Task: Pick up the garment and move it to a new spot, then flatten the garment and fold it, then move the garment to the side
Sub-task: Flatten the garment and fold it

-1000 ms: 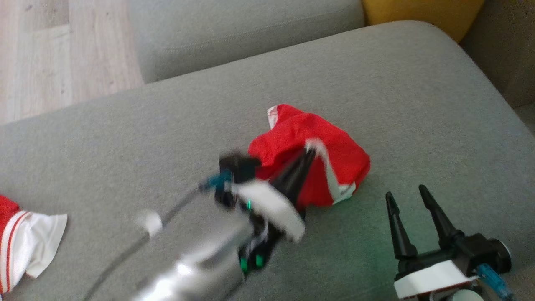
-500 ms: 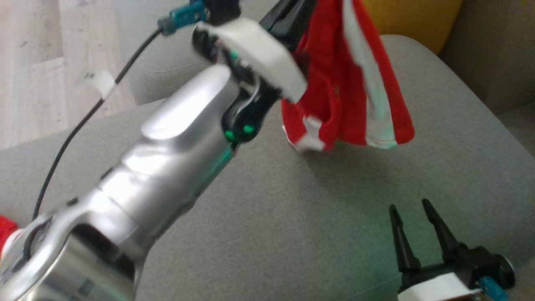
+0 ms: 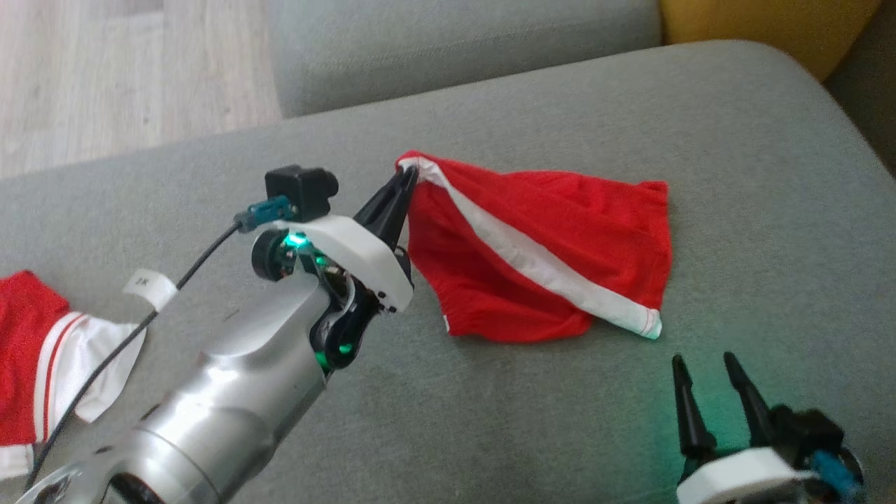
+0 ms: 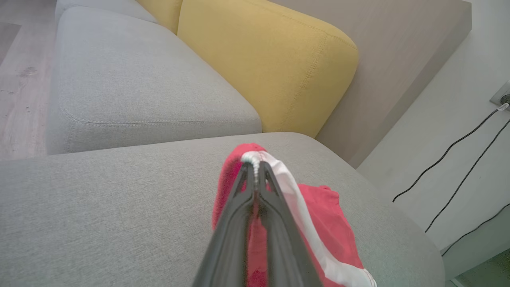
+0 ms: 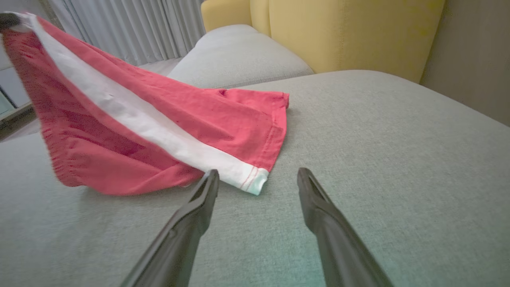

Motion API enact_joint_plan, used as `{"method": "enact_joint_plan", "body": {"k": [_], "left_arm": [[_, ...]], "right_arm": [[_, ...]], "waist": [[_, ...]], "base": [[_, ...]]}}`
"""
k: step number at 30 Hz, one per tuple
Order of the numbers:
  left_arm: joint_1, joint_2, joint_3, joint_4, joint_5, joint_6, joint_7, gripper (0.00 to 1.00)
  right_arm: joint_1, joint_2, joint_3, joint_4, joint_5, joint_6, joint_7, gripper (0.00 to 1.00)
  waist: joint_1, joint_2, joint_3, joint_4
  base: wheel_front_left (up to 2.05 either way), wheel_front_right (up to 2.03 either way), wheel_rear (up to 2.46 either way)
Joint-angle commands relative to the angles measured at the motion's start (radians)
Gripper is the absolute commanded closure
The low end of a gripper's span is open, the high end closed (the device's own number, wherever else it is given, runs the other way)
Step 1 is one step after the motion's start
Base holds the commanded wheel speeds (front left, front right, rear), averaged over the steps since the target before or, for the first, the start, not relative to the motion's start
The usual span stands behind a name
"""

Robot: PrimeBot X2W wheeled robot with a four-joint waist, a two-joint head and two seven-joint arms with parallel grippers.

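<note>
garment (image 3: 553, 259): red cloth with a white stripe (image 3: 532, 262) running corner to corner; it is hanging by its upper corner from the left tool while the rest is draping down and towards the robot's right onto the sofa seat cushion (image 3: 630, 105)
garment contact: the lower edge and the far right corner are resting on the cushion near its middle; the gripped corner is being held clear of the fabric surface
left tool (image 3: 404, 183): both long fingers are pressing together and pinching the garment corner at the upper end of the white stripe; in the left wrist view the white hem is showing just above the closed fingertips
left arm: the silver forearm is reaching in from the lower left of the head view, with a dark cable (image 3: 105, 364) trailing along it
right tool (image 3: 703, 364): the fingers are standing spread wide and holding nothing; the tool is hovering low over the cushion at the lower right of the head view
right tool to garment: the fingertips are pointing towards the white lower corner of the garment; the head view is showing them near it but apart
second garment (image 3: 42, 350): a red and white piece is lying on the same cushion at the far left edge of the head view, well apart from the held one
yellow back cushion (image 4: 271, 63): it is standing upright behind the seat cushions in the left wrist view
wooden floor (image 3: 105, 63): it is showing beyond the sofa at the upper left of the head view
</note>
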Motion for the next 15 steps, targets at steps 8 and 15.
{"method": "enact_joint_plan", "body": {"k": [8,15], "left_arm": [[-0.088,0.006,0.035,0.01,0.013,-0.02,-0.025,1.0],[-0.106,-0.013,0.034,0.032,0.012,-0.031,-0.031,1.0]], "right_arm": [[-0.202,-0.006,0.017,0.239,0.039,-0.001,-0.006,0.0],[-0.303,-0.006,0.061,0.393,0.081,-0.001,-0.006,0.0]], "waist": [[-0.0001,0.0,0.053,0.056],[-0.0001,0.0,0.063,0.076]], "base": [[0.0,0.0,0.0],[0.0,0.0,0.0]]}}
